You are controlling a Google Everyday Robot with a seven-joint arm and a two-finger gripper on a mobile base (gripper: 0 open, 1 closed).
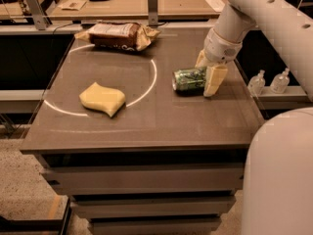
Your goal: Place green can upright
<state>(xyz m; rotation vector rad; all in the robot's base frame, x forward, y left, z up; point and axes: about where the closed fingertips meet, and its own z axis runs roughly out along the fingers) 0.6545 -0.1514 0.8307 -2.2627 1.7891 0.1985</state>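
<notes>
The green can [187,80] lies on its side on the dark table [146,126], right of the middle, with its silver top facing left. My gripper [208,71] comes down from the upper right onto the can's right end. One pale finger [214,80] is on the near side and the other [201,60] on the far side. The fingers are closing around the can, which still rests on the table.
A wavy yellow sponge [102,98] lies left of centre inside a white circle line. A brown snack bag [117,35] lies at the table's back edge. Two small bottles [268,81] stand on a shelf past the right edge. My white base [279,180] fills the lower right.
</notes>
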